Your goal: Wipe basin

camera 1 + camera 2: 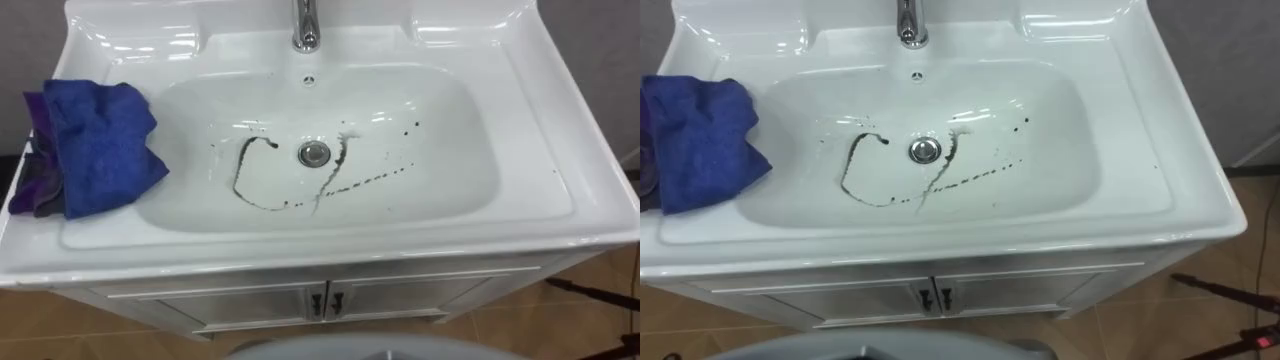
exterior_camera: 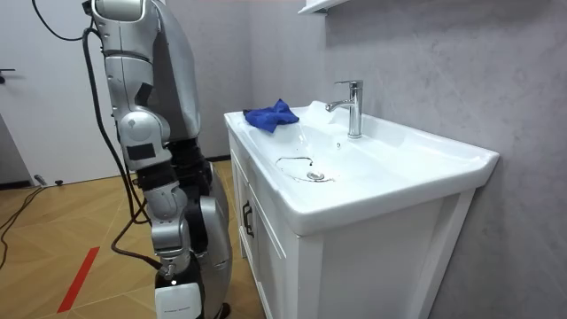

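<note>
The right hand [image 2: 175, 282] hangs low, open or closed I cannot tell, and the crumpled blue cloth [image 1: 95, 145], at nine o'clock on the rim of the shiny white basin [image 1: 540, 130], looks soft, light and easy to pinch on top.

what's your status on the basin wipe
Right hand down at side. Blue cloth bunched on basin left rim, untouched. Dark marks round drain, unwiped. Faucet at back, clear of marks.
</note>
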Motion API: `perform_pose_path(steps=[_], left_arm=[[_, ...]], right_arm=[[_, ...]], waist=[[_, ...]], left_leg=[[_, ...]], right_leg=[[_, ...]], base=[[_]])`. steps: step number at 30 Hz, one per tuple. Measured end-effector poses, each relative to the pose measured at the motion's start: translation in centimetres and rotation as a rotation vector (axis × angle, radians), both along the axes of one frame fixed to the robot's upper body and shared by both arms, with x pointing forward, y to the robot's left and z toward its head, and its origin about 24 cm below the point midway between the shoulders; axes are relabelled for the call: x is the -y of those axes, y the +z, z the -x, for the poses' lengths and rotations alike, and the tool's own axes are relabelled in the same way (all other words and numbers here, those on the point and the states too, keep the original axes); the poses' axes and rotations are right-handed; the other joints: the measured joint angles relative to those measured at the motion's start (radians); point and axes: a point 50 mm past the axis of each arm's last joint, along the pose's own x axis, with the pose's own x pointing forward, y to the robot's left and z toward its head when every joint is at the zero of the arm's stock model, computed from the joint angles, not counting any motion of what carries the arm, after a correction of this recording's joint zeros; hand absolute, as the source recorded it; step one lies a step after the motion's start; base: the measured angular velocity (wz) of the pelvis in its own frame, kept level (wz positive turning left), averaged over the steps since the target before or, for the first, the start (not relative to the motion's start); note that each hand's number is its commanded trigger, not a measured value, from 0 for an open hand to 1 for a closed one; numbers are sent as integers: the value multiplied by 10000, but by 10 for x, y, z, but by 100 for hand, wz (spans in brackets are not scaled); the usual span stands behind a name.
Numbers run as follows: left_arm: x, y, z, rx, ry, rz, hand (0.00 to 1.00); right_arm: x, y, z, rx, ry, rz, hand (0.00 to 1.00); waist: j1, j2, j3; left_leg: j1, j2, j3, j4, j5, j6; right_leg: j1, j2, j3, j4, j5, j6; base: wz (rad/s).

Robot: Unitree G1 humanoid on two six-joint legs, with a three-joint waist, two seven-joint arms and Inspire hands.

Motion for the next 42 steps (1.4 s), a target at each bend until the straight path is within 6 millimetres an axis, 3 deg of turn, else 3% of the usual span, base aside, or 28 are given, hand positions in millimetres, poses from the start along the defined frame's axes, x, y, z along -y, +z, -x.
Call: perform_pose_path(steps=[9,24,32,42], left_arm=[[0,0,1,-1,4,72,0],[1,0,-2,57,45,117,0],[-1,0,1,360,1248,-81,0],[-11,2,12,1109,3950,-1162,0]], right_arm=[[0,0,-1,14,20,-19,0],[1,0,1,-44,28,-27,0],[1,0,2,-76,115,126,0],[3,1,3,-89,74,50,0]], waist=[[4,-70,33],[159,-64,18],[202,0,-17],[336,-3,6]], left_leg=[[22,16,-30,-14,30,-50],[9,26,-58,-7,40,-67],[10,20,-109,-22,61,-98],[-18,18,-350,-3,88,-142]], right_leg=[[99,47,-29,-154,0,0],[105,92,-18,-301,8,-11],[132,116,-15,-327,8,-12],[188,146,-140,-304,4,-16]], base=[[0],[0],[1],[6]])
